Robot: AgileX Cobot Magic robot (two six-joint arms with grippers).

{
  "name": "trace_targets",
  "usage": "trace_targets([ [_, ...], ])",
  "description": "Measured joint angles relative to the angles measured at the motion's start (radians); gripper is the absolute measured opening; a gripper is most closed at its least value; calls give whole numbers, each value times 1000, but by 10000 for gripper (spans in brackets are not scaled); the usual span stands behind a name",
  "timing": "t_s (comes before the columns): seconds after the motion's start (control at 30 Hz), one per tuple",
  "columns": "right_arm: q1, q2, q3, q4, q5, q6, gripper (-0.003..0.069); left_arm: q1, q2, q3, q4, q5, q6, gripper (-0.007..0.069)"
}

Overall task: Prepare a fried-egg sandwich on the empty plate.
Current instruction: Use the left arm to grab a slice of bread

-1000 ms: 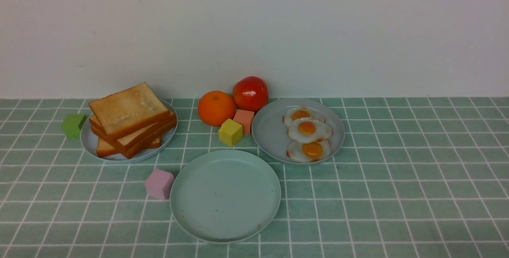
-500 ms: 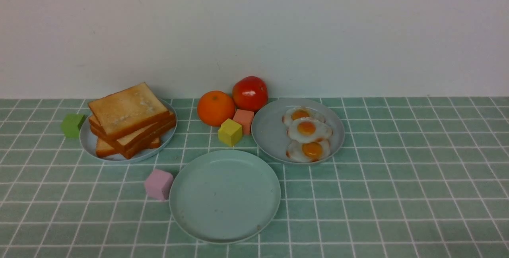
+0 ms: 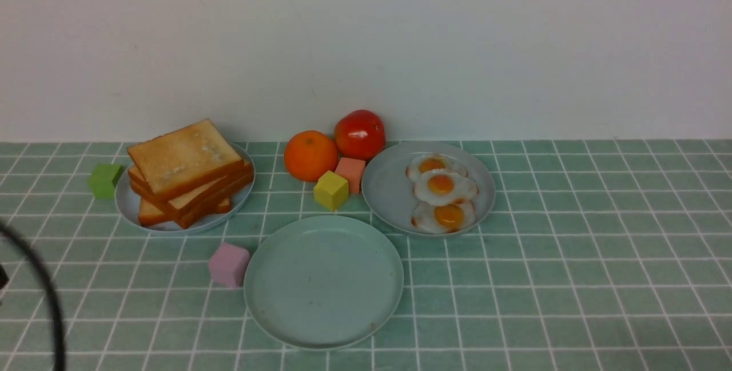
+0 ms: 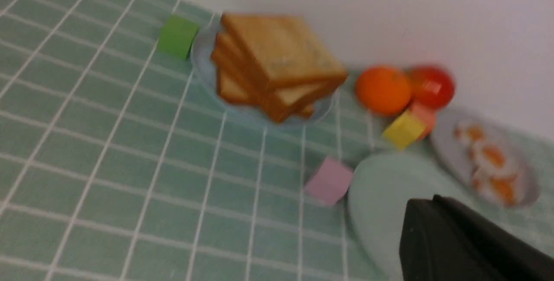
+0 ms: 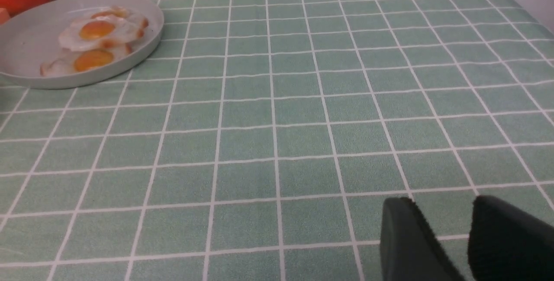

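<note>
Mint plate [image 3: 323, 279]: bare, front centre of table [image 3: 572, 274], between toast [image 3: 186, 168] on the left and eggs [image 3: 443, 199] on the right, likely so each arm serves its own side.
Sandwich: not yet begun.
Right end effector [image 5: 469, 233]: slightly spread, holding nothing.
Left end effector [image 4: 467, 246]: closed, holding nothing.

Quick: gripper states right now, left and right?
Left gripper: closed, holding nothing.
Right gripper: open, holding nothing.
</note>
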State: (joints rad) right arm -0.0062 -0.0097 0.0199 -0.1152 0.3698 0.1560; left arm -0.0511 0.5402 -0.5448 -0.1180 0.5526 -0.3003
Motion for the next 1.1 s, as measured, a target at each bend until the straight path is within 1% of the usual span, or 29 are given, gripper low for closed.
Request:
trace_targets([
  [0.03,0,0,0,0,0,0,239,-3,106,-103,-47,129,60,-13],
  [0.1,0,0,0,-1,0,0,239,-23,205,-179,-94,200,115,-13],
  [0.13,0,0,0,-3,-6,1,239,-49,259,-224,-120,230,151,-13],
  [0.17,0,0,0,1,-12,8,239,-67,290,-249,-130,241,173,-13],
  [0.27,0,0,5,69,-51,72,239,-115,358,-295,-144,255,218,-13],
  [0.3,0,0,5,170,-113,158,239,-148,400,-312,-146,256,248,-13],
  [0.33,0,0,5,180,-120,158,239,-155,404,-313,-146,259,251,-13],
  [0.37,0,0,5,241,-177,210,239,-178,432,-316,-145,269,275,-13],
  [0.4,0,0,5,276,-216,241,239,-195,445,-316,-141,280,284,-13],
  [0.5,0,0,5,332,-294,289,239,-234,462,-316,-132,292,300,-13],
  [0.53,0,0,5,355,-331,318,239,-260,467,-316,-121,293,310,-13],
  [0.57,0,0,2,365,-330,337,239,-276,467,-316,-111,292,319,-13],
  [0.6,5,0,-12,370,-304,350,237,-284,468,-316,-101,291,326,-13],
  [0.67,35,21,-100,367,-167,354,209,-291,485,-324,-74,288,335,-13],
  [0.7,35,26,-112,365,-167,352,209,-291,488,-326,-74,288,335,-13],
  [0.73,77,84,-224,353,-19,307,165,-291,526,-349,-55,289,337,-13],
  [0.77,99,123,-287,344,53,279,148,-291,544,-366,-45,292,340,-13],
  [0.8,134,191,-387,333,164,193,109,-291,595,-397,-26,292,347,-13],
  [0.83,140,203,-403,332,183,193,104,-291,595,-402,-22,292,347,-13],
  [0.87,180,291,-518,325,310,98,68,-291,665,-443,2,293,354,-13],
  [0.9,196,329,-565,323,361,60,55,-291,684,-461,14,294,355,-13],
  [0.97,250,482,-742,317,550,-78,9,-285,809,-540,68,298,369,-13],
  [1.0,253,493,-753,316,562,-95,8,-285,819,-540,68,298,372,-13],
  [1.1,283,645,-908,312,701,-219,2,-215,989,-648,60,307,469,-13],
])
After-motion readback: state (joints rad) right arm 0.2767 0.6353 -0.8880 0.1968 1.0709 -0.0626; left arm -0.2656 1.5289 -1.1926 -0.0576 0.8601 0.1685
